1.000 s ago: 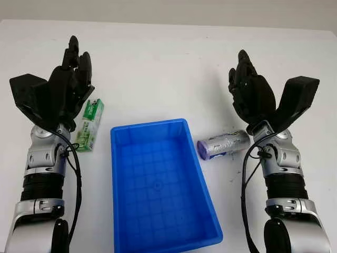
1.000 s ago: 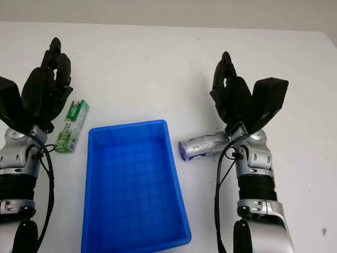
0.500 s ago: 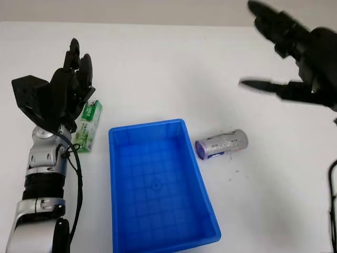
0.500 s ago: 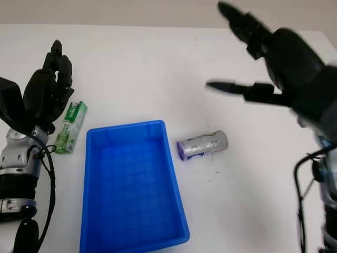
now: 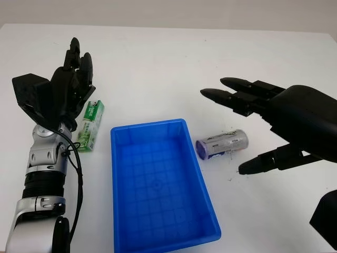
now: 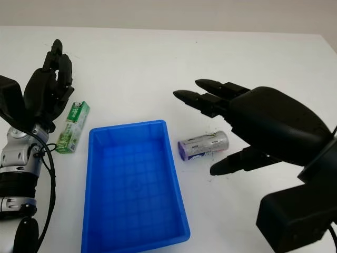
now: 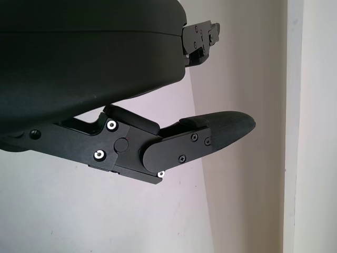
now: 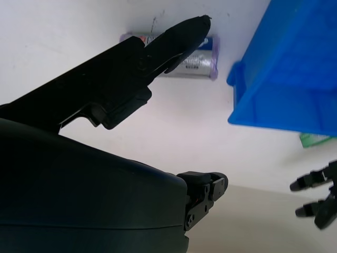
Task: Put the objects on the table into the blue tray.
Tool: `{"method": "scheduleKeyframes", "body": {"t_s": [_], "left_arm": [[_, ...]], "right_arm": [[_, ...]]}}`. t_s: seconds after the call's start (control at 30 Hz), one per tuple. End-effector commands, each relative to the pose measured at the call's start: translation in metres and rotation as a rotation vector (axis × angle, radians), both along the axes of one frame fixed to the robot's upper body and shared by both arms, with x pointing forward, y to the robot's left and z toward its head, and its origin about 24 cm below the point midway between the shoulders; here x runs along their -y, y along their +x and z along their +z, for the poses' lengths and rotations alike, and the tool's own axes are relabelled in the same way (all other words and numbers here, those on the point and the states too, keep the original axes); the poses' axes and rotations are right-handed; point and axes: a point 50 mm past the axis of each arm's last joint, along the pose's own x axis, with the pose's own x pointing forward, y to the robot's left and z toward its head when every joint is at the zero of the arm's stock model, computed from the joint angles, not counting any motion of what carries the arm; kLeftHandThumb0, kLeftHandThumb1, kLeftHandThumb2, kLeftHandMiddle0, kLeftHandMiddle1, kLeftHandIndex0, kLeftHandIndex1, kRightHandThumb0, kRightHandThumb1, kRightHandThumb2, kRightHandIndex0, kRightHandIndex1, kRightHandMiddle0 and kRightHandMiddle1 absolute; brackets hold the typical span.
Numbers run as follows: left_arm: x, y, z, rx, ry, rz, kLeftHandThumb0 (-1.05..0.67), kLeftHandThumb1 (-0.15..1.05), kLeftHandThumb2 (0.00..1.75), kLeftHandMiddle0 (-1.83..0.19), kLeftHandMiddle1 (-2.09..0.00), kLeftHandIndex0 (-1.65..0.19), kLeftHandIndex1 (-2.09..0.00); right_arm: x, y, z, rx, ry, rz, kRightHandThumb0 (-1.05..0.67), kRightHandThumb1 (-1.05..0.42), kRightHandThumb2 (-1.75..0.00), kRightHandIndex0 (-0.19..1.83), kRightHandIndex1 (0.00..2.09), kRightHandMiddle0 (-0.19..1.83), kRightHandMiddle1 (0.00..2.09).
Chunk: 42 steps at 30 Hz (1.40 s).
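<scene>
The blue tray (image 5: pixel 122 137) sits at the table's middle with nothing in it. A silver can with a purple end (image 5: pixel 222 144) lies on its side just right of the tray. My right hand (image 5: pixel 238 132) hovers open above and around the can, two fingers (image 5: pixel 231 95) beyond it and the thumb (image 5: pixel 263 163) on its near side; it holds nothing. In the right wrist view the can (image 8: pixel 196 62) shows behind a finger. A green and white carton (image 5: pixel 90 125) lies left of the tray. My left hand (image 5: pixel 71 89) is raised open beside the carton's far left.
The white table (image 5: pixel 158 68) stretches wide beyond the tray. Its far edge (image 5: pixel 168 26) meets a grey wall. In the right wrist view the tray's corner (image 8: pixel 247 84) stands close to the can.
My right hand has swung from beside the can, up and away, then come in over the can with its fingers on both sides. The left hand stayed put.
</scene>
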Motion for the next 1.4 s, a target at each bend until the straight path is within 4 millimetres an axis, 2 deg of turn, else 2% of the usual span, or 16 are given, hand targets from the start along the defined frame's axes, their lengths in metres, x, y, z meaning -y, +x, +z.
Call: {"method": "scheduleKeyframes", "body": {"t_s": [0.0,0.07,0.2,0.4,0.57,0.67,0.77,0.93,1.0,1.07,1.1,1.17,1.2,1.27,1.37], "left_arm": [[0.000,0.000,0.008,0.027,0.017,-0.007,-0.69,1.05,0.69,0.19,0.00,0.19,0.00],[-0.001,0.000,0.008,0.026,0.018,-0.006,-0.68,1.05,0.69,0.19,0.00,0.19,0.00],[-0.002,-0.001,0.008,0.021,0.019,-0.008,-0.68,1.05,0.69,0.19,0.00,0.19,0.00],[-0.002,-0.001,0.008,0.018,0.017,-0.006,-0.68,1.05,0.69,0.19,0.00,0.19,0.00],[-0.002,0.000,0.005,0.012,0.030,-0.006,-0.70,1.05,0.67,0.19,0.00,0.19,0.00],[-0.001,0.000,0.006,0.015,0.032,-0.006,-0.70,1.05,0.67,0.19,0.00,0.19,0.00],[-0.001,0.000,0.006,0.018,0.029,-0.008,-0.70,1.05,0.67,0.19,0.00,0.19,0.00],[0.000,0.000,0.006,0.015,0.021,-0.002,-0.70,1.05,0.66,0.19,0.00,0.19,0.00],[0.000,0.000,0.006,0.017,0.017,0.001,-0.70,1.05,0.66,0.19,0.00,0.19,0.00],[0.000,0.000,0.006,0.019,0.016,0.001,-0.71,1.05,0.65,0.19,0.00,0.19,0.00],[0.000,0.000,0.006,0.018,0.016,0.002,-0.71,1.05,0.65,0.19,0.00,0.19,0.00],[-0.001,0.000,0.005,0.015,0.016,0.003,-0.71,1.05,0.65,0.19,0.00,0.19,0.00],[-0.001,0.000,0.005,0.013,0.017,0.005,-0.71,1.05,0.65,0.19,0.00,0.19,0.00],[-0.001,0.000,0.004,0.012,0.014,0.005,-0.70,1.05,0.65,0.19,0.00,0.19,0.00],[-0.001,0.000,0.004,0.012,0.011,0.003,-0.70,1.05,0.65,0.19,0.00,0.19,0.00]], "right_arm": [[-0.001,0.002,-0.008,0.007,-0.035,-0.003,-0.57,-0.68,-0.05,0.20,0.07,0.25,0.06],[-0.002,0.005,-0.015,0.027,-0.081,-0.001,-0.61,-0.70,-0.06,0.20,0.06,0.25,0.06],[-0.005,0.013,-0.027,0.004,-0.135,-0.018,-0.58,-0.74,-0.07,0.16,0.04,0.22,0.04],[-0.008,0.026,-0.040,0.000,-0.090,-0.011,-0.56,-0.74,-0.05,0.19,0.06,0.25,0.06],[-0.006,0.037,-0.057,-0.007,-0.030,-0.021,-0.51,-0.72,-0.05,0.30,0.11,0.33,0.09],[-0.005,0.041,-0.065,-0.004,0.019,-0.013,-0.34,-0.77,-0.07,0.43,0.17,0.43,0.13],[-0.004,0.044,-0.071,0.007,0.023,-0.010,-0.24,-0.82,-0.08,0.52,0.20,0.51,0.16],[-0.002,0.051,-0.077,0.058,-0.001,-0.017,-0.25,-0.95,-0.08,0.68,0.29,0.63,0.29],[-0.001,0.053,-0.078,0.067,-0.014,-0.019,-0.28,-0.98,-0.06,0.69,0.41,0.51,0.66],[0.000,0.055,-0.079,0.078,-0.022,-0.016,-0.29,-1.00,-0.06,0.64,0.69,0.43,0.97],[0.000,0.055,-0.079,0.108,-0.039,-0.019,-0.31,-1.01,-0.05,0.57,1.00,0.40,1.15],[-0.001,0.056,-0.078,0.181,-0.078,-0.024,-0.42,-1.04,-0.12,0.59,1.71,0.45,1.42],[-0.001,0.057,-0.078,0.204,-0.084,-0.027,-0.44,-1.04,-0.16,0.62,1.90,0.46,1.51],[-0.001,0.059,-0.078,0.226,-0.080,-0.036,-0.44,-1.05,-0.23,0.70,2.05,0.47,1.62],[-0.001,0.060,-0.075,0.269,-0.069,-0.050,-0.44,-1.05,-0.26,0.80,2.09,0.47,1.82]]}}
